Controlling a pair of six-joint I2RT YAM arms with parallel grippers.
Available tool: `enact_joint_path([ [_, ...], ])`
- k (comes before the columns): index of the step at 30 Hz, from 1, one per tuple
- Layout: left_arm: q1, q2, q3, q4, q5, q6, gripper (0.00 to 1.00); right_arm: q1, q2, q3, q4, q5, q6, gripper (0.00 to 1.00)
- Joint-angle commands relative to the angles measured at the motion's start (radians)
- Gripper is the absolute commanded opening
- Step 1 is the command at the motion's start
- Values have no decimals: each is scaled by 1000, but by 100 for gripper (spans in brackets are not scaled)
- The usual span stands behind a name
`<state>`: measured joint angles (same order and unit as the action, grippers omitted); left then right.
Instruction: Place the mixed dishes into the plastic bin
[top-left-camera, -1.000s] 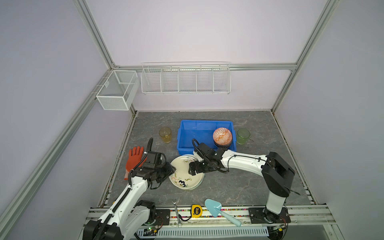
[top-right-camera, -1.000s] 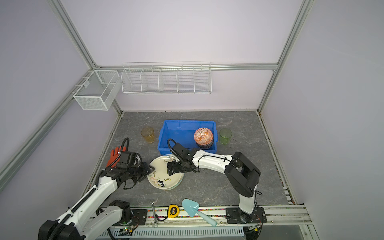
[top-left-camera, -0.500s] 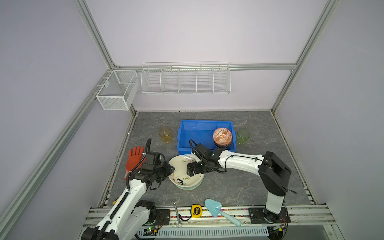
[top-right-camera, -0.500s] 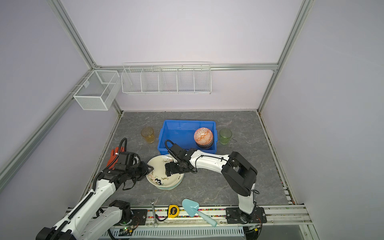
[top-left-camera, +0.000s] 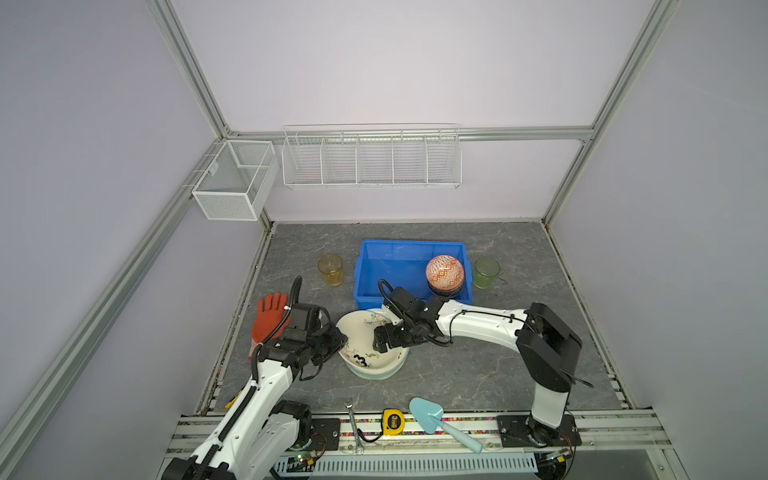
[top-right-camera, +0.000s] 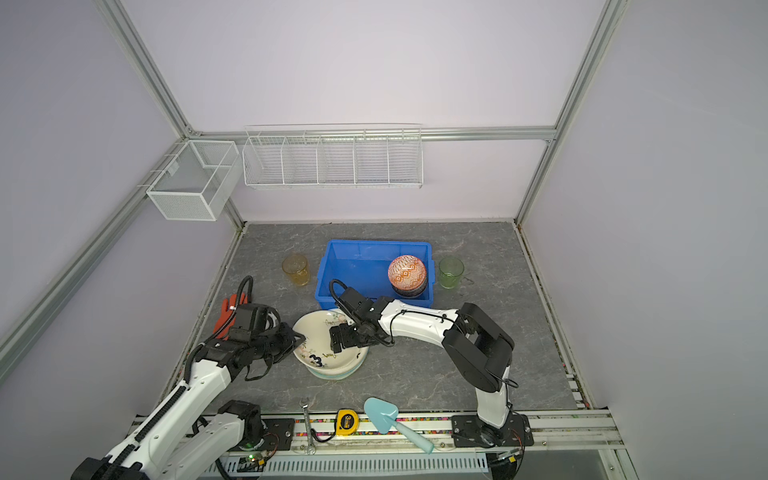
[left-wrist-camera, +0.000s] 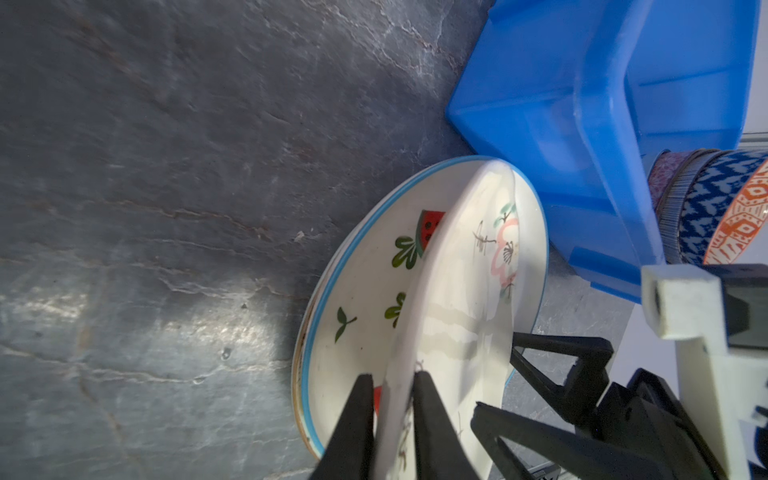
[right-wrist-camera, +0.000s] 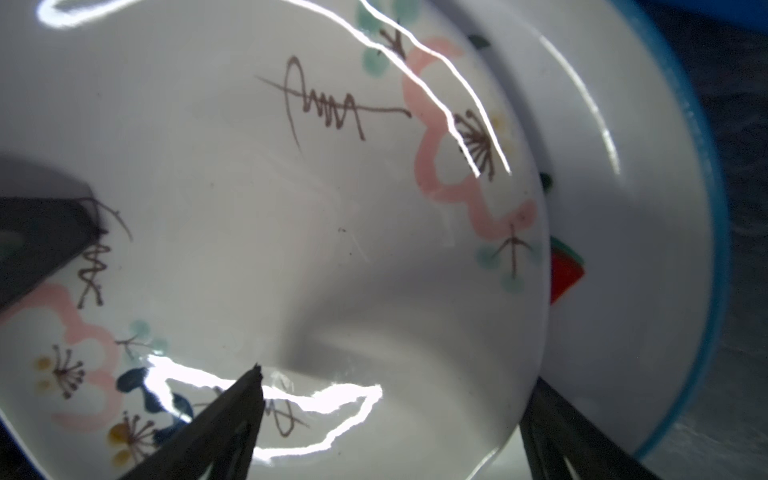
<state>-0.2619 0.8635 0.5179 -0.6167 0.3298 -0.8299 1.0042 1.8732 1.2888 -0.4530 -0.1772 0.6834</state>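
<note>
The cream floral plate (top-left-camera: 365, 338) marked "3" sits tilted on the watermelon plate (left-wrist-camera: 365, 291), just in front of the blue plastic bin (top-left-camera: 411, 242). My left gripper (left-wrist-camera: 392, 378) is shut on the cream plate's left rim, one finger on each face; both top views show this (top-right-camera: 297, 338). My right gripper (right-wrist-camera: 397, 376) stands open over the plate's right side, one finger above its face and one past its edge. A stack of bowls, the orange-white bowl (top-left-camera: 444, 270) on top, is in the bin's right end. The amber cup (top-left-camera: 331, 269) and green cup (top-left-camera: 487, 272) flank the bin.
An orange glove (top-left-camera: 268, 318) lies left of my left arm. A light-blue trowel (top-left-camera: 430, 415), a tape measure (top-left-camera: 392, 419) and a wrench (top-left-camera: 353, 424) lie along the front rail. White wire baskets (top-left-camera: 370, 160) hang on the back wall.
My left jaws have closed onto the cream plate's rim. The plate has tipped up off the stack. My right gripper has slid a little left over it, still open.
</note>
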Motion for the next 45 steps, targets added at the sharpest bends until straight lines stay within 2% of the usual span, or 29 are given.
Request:
enact_joint_path([
  [1,-3,-19,27,18,37,-8,13,23,-3,44,35,-50,-7,95],
  [11,-3,-66,30,-9,48,-14,0,14,-66,47,-30,-21,-20,95],
  [21,-3,-105,51,-34,39,-24,0,-30,-168,24,-76,1,-37,95],
  [27,-3,-155,82,-25,59,-24,0,-75,-255,-23,-74,-48,-38,94],
  [32,-2,-150,109,14,128,-10,0,-126,-352,-83,-56,-99,-29,94],
  [41,-3,-121,120,201,273,-16,0,-208,-510,-178,-46,-156,-11,94],
  [45,-2,-91,129,284,324,-13,0,-253,-579,-237,-11,-217,16,94],
])
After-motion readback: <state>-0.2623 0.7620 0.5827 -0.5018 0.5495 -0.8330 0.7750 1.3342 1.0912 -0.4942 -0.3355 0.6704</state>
